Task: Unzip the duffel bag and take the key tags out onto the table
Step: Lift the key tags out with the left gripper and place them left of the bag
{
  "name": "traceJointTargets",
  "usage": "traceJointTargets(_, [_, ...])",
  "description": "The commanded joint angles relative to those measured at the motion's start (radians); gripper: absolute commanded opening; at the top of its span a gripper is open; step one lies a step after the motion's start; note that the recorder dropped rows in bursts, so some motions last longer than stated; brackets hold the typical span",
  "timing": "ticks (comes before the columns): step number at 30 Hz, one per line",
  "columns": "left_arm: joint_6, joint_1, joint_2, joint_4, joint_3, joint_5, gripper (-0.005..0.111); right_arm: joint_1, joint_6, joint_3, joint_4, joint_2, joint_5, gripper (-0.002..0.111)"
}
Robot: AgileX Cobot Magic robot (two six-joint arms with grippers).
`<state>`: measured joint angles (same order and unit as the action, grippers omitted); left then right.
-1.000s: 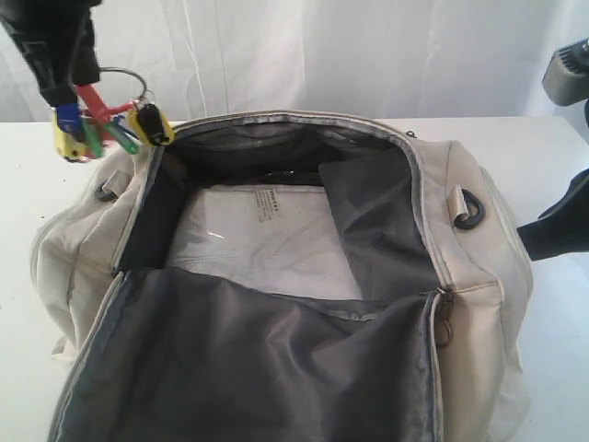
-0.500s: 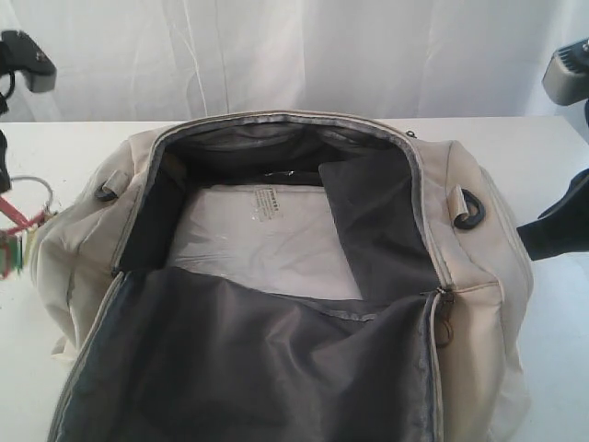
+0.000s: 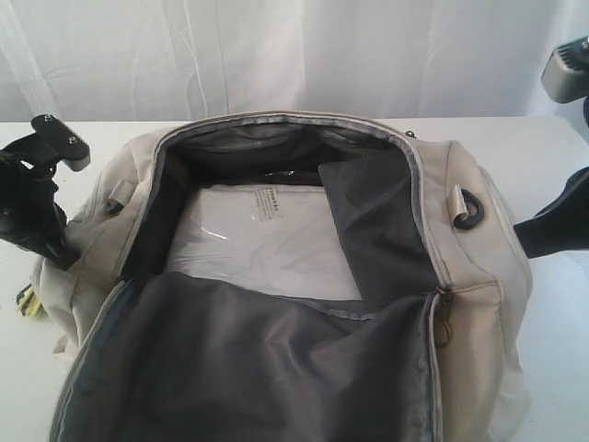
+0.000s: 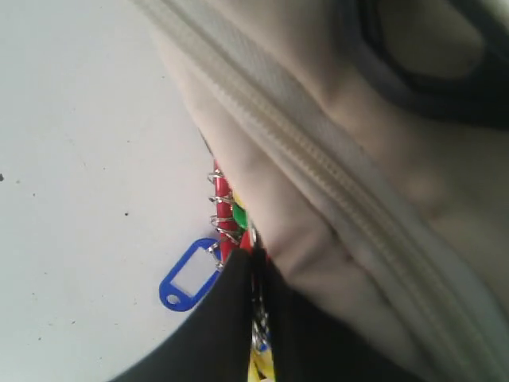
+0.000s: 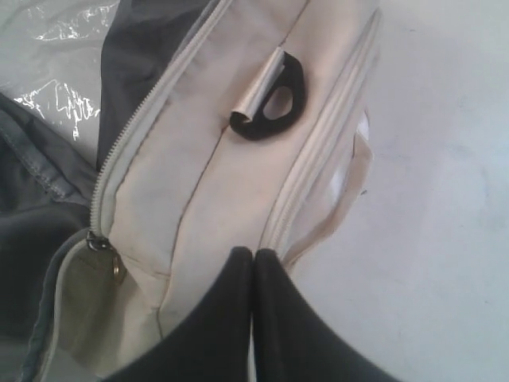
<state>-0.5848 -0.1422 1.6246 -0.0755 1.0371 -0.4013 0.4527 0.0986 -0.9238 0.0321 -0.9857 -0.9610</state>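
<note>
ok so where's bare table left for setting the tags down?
Bare table lies left of the duffel bag, where the left gripper holds the key tags. More shows at the far corners, between bag and curtain. Crowded: the bag's right end, where the right gripper sits close.

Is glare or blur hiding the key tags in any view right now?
Left wrist view: key tags fairly sharp on the table, close duffel bag fabric soft. Exterior view: even light, tags only a sliver beside the bag. Right wrist view: glare on plastic wrap, no tags.
</note>
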Motion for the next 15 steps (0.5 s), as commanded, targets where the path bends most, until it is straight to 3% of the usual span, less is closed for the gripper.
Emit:
traceJointTargets(1, [0.012, 0.001, -0.007, -0.103, -0.008, 0.005, 0.017, -0.004, -0.002, 0.005, 0.005, 0.007, 0.019, 0.000])
traceJointTargets(4, [0.012, 0.001, -0.014, -0.106, 0.008, -0.049, 0.032, -0.004, -0.002, 0.005, 0.005, 0.007, 0.019, 0.000])
traceJointTargets(8, [0.012, 0.001, -0.033, -0.106, 0.093, -0.269, 0.045, -0.004, -0.002, 0.005, 0.005, 0.007, 0.017, 0.000])
traceJointTargets(15, [0.096, 0.001, -0.102, -0.104, 0.335, -0.719, 0.042, -0.004, 0.002, 0.005, 0.016, 0.007, 0.017, 0.000])
